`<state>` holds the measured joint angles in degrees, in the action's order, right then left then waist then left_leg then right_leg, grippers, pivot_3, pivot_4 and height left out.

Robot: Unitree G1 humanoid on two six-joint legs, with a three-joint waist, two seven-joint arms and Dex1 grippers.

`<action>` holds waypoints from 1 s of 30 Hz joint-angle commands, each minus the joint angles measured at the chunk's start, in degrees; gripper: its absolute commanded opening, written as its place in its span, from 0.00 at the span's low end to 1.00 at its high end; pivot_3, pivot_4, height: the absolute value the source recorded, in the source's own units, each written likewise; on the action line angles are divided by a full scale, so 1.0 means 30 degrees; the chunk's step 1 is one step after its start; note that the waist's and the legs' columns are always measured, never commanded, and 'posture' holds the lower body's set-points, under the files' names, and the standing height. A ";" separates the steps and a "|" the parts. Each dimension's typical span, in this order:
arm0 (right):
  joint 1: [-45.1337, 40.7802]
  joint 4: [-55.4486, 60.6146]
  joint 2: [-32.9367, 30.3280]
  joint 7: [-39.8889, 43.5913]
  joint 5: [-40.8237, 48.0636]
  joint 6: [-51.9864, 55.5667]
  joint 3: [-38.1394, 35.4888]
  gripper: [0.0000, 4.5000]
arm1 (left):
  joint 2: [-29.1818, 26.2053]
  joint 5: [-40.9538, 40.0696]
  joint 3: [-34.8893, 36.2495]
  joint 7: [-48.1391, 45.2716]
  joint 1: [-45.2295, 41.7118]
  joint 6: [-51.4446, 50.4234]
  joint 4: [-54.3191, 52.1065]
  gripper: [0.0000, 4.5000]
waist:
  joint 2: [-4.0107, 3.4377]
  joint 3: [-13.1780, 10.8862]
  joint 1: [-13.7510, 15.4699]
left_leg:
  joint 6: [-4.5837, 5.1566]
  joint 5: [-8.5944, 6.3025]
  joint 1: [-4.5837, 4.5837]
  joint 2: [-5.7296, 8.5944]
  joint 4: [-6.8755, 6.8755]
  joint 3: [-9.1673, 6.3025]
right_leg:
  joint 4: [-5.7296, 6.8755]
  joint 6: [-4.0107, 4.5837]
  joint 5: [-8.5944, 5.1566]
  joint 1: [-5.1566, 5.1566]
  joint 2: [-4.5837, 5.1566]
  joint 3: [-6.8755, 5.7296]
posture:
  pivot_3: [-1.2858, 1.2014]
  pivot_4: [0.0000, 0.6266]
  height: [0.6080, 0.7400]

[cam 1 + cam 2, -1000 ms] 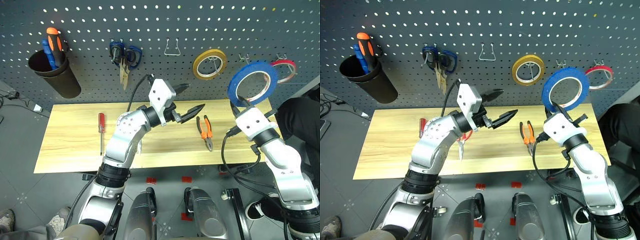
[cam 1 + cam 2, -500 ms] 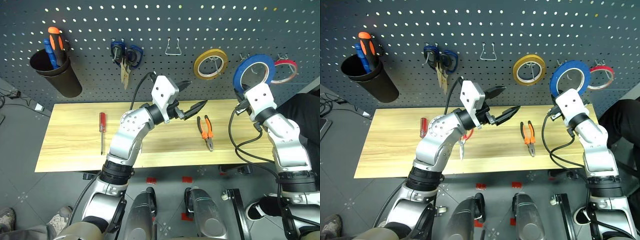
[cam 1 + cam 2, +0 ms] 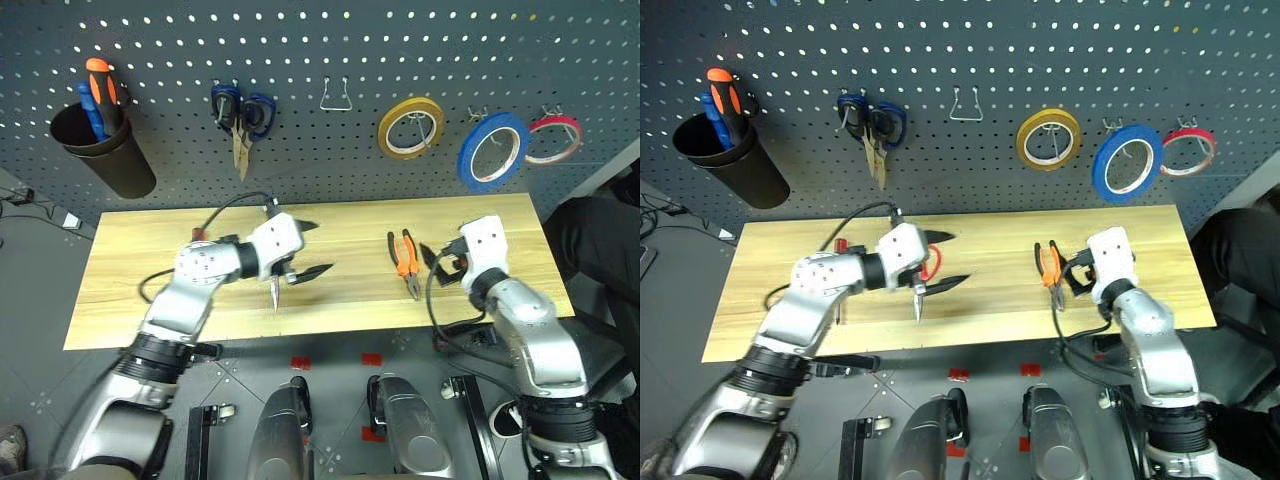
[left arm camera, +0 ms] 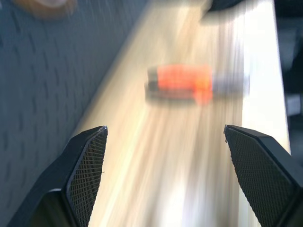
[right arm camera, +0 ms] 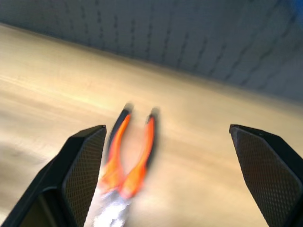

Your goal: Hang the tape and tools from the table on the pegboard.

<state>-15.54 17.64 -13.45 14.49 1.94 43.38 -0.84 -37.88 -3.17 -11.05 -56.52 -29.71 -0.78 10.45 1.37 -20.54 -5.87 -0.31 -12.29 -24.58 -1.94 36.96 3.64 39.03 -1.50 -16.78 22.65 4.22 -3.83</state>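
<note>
The blue tape [image 3: 493, 150] hangs on a hook of the pegboard [image 3: 300, 40], between the yellow and the red ring. My right gripper [image 3: 438, 264] is open and well above the table [image 3: 130, 300], just right of the orange-and-black pliers [image 3: 404, 262], which lie in front of it in the right wrist view [image 5: 125, 156]. The left gripper [image 3: 322, 246] is open over the red-handled scissors [image 3: 927, 268], whose blades [image 3: 273, 292] point toward the front edge. The red screwdriver [image 3: 841, 245] lies partly hidden behind the left arm. In the left wrist view the pliers [image 4: 184, 82] appear blurred ahead.
On the pegboard hang a yellow tape ring [image 3: 410, 128], a red tape ring [image 3: 553, 140], blue-handled scissors [image 3: 240, 115], an empty wire hook [image 3: 336, 95] and a black cup [image 3: 100, 150] holding orange and blue screwdrivers.
My right gripper opened and left the blue tape hanging on its hook, then sank toward the table beside the pliers. The left arm dropped and swung left over the red scissors.
</note>
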 commanded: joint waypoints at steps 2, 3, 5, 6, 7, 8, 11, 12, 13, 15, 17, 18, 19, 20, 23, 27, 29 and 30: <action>-0.2062 -0.0878 0.1320 -0.2131 -0.0526 0.4899 0.0093 0.99 | -0.0842 0.0837 -0.0443 -0.1391 -0.0502 0.1304 0.1532 0.92 | 0.0001 0.0001 0.0058 | 0.0004 0.0003 -0.0014 0.0013 0.0007 0.0004 | 0.0004 0.0007 0.0004 0.0010 0.0006 0.0003 | 0.41 0.53 1.00; -0.2377 -0.1351 0.1603 -0.2268 -0.0508 0.5287 0.0289 0.99 | -0.0898 0.0986 -0.0465 -0.1499 -0.0668 0.1430 0.1852 0.92 | 0.0007 0.0005 0.0129 | 0.0009 0.0005 -0.0030 0.0026 0.0009 0.0005 | 0.0002 0.0007 0.0004 0.0020 0.0020 0.0001 | 0.41 0.53 1.00; -0.2865 -0.2316 0.2090 -0.2592 -0.0461 0.5732 0.0436 0.99 | -0.0906 0.1145 -0.0463 -0.1655 -0.0886 0.1642 0.2251 0.92 | 0.0017 0.0011 0.0260 | 0.0011 0.0004 -0.0060 0.0031 0.0014 0.0002 | -0.0010 0.0007 0.0004 0.0044 0.0023 -0.0004 | 0.41 0.53 1.00; -0.3042 -0.2733 0.2270 -0.2772 -0.0457 0.5889 0.0407 0.99 | -0.0859 0.1177 -0.0432 -0.1714 -0.0945 0.1703 0.2350 0.92 | 0.0022 0.0013 0.0292 | 0.0012 0.0005 -0.0095 0.0034 0.0013 0.0007 | -0.0009 0.0007 0.0004 0.0088 0.0022 0.0000 | 0.41 0.53 1.00; -0.3225 -0.3188 0.2406 -0.2957 -0.0479 0.5828 0.0343 0.99 | -0.0790 0.1202 -0.0413 -0.1760 -0.1020 0.1761 0.2453 0.92 | 0.0023 0.0014 0.0296 | 0.0013 0.0005 -0.0125 0.0035 0.0011 0.0015 | -0.0007 0.0007 0.0004 0.0131 0.0022 0.0003 | 0.41 0.53 1.00; -0.3516 -0.3931 0.2515 -0.3128 -0.0573 0.5604 0.0390 0.99 | -0.0701 0.1227 -0.0424 -0.1784 -0.1097 0.1768 0.2511 0.92 | 0.0022 0.0014 0.0282 | 0.0014 0.0007 -0.0161 0.0033 0.0008 0.0034 | -0.0004 0.0007 0.0004 0.0179 0.0022 0.0012 | 0.41 0.53 1.00; -0.4424 -0.6095 0.2835 -0.3456 -0.0576 0.4766 0.0430 0.99 | -0.0485 0.1262 -0.0477 -0.1867 -0.1181 0.1732 0.2508 0.92 | 0.0023 0.0014 0.0199 | 0.0016 0.0006 -0.0182 0.0031 0.0009 0.0078 | -0.0012 0.0008 0.0004 0.0204 0.0022 0.0006 | 0.41 0.53 1.00; -0.4686 -0.6680 0.2916 -0.3512 -0.0523 0.4533 0.0428 0.99 | -0.0429 0.1272 -0.0476 -0.1885 -0.1195 0.1714 0.2499 0.92 | 0.0023 0.0014 0.0162 | 0.0018 0.0005 -0.0180 0.0031 0.0008 0.0097 | -0.0010 0.0007 0.0004 0.0212 0.0023 0.0006 | 0.41 0.53 1.00; -0.4924 -0.7173 0.2909 -0.3535 -0.0540 0.4283 0.0502 0.99 | -0.0388 0.1279 -0.0470 -0.1902 -0.1215 0.1674 0.2462 0.92 | 0.0023 0.0014 0.0112 | 0.0019 0.0005 -0.0180 0.0028 0.0011 0.0100 | -0.0010 0.0007 0.0004 0.0213 0.0023 0.0007 | 0.41 0.53 1.00; -0.5558 -0.8511 0.2878 -0.3535 -0.0582 0.3599 0.0578 0.99 | -0.0298 0.1311 -0.0464 -0.1905 -0.1269 0.1617 0.2408 0.92 | 0.0023 0.0014 0.0030 | 0.0022 0.0006 -0.0175 0.0019 0.0010 0.0103 | 0.0000 0.0007 0.0004 0.0214 0.0021 0.0007 | 0.41 0.53 1.00; -0.6192 -0.9810 0.2735 -0.3380 -0.0633 0.2941 0.0738 0.99 | -0.0236 0.1301 -0.0455 -0.1897 -0.1309 0.1556 0.2361 0.92 | 0.0023 0.0014 -0.0099 | 0.0022 0.0006 -0.0172 0.0009 0.0008 0.0101 | 0.0007 0.0007 0.0004 0.0213 0.0011 0.0007 | 0.41 0.53 1.00; -0.6504 -1.0438 0.2632 -0.3276 -0.0653 0.2711 0.0816 0.99 | -0.0224 0.1308 -0.0440 -0.1886 -0.1316 0.1558 0.2364 0.92 | 0.0023 0.0014 -0.0143 | 0.0023 0.0007 -0.0171 0.0009 0.0007 0.0104 | 0.0011 0.0008 0.0005 0.0216 0.0009 0.0008 | 0.41 0.53 1.00; -0.6715 -1.0879 0.2558 -0.3201 -0.0669 0.2537 0.0870 0.99 | -0.0217 0.1319 -0.0427 -0.1880 -0.1319 0.1567 0.2374 0.92 | 0.0023 0.0014 -0.0165 | 0.0023 0.0007 -0.0171 0.0006 0.0008 0.0104 | 0.0010 0.0008 0.0005 0.0216 0.0007 0.0009 | 0.41 0.53 1.00; -0.6905 -1.1268 0.2486 -0.3146 -0.0706 0.2420 0.0912 0.99 | -0.0216 0.1323 -0.0414 -0.1879 -0.1316 0.1571 0.2377 0.92 | 0.0023 0.0014 -0.0197 | 0.0023 0.0007 -0.0172 0.0008 0.0008 0.0111 | 0.0010 0.0008 0.0005 0.0219 0.0008 0.0011 | 0.41 0.53 1.00; -0.7807 -1.2777 0.2150 -0.2877 -0.0716 0.2171 0.0858 0.99 | -0.0201 0.1262 -0.0292 -0.1796 -0.1292 0.1485 0.2373 0.92 | 0.0023 0.0014 -0.0223 | 0.0024 0.0006 -0.0172 0.0007 0.0008 0.0125 | 0.0008 0.0008 0.0005 0.0220 0.0009 0.0016 | 0.41 0.53 1.00; -0.8438 -1.4192 0.1935 -0.2640 -0.0715 0.1640 0.0905 0.79 | -0.0083 0.1054 -0.0096 -0.1609 -0.1131 0.1326 0.2257 0.92 | 0.0024 0.0017 -0.0224 | 0.0025 0.0007 -0.0167 0.0000 0.0010 0.0126 | 0.0015 0.0009 0.0006 0.0219 0.0008 0.0016 | 0.42 0.52 1.00; -0.8479 -1.4469 0.1892 -0.2568 -0.0769 0.1399 0.0998 0.64 | 0.0072 0.0729 0.0159 -0.1471 -0.0986 0.1116 0.2127 0.92 | 0.0026 0.0018 -0.0220 | 0.0025 0.0007 -0.0167 0.0000 0.0010 0.0127 | 0.0016 0.0009 0.0006 0.0219 0.0009 0.0017 | 0.42 0.52 1.00; -0.8435 -1.4408 0.1856 -0.2515 -0.0809 0.1261 0.1081 0.61 | 0.0184 0.0517 0.0346 -0.1356 -0.0886 0.0918 0.2017 0.92 | 0.0027 0.0020 -0.0219 | 0.0025 0.0007 -0.0167 0.0001 0.0013 0.0129 | 0.0016 0.0009 0.0007 0.0219 0.0009 0.0018 | 0.42 0.51 1.00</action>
<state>-41.42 -25.23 -7.37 6.68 0.13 48.05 1.93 -37.63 -0.08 -11.77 -61.27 -33.03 2.67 18.46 1.46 -20.48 -6.53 -0.23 -12.26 -25.08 -1.93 37.01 4.03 39.08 -1.47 -16.75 23.31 4.25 -3.77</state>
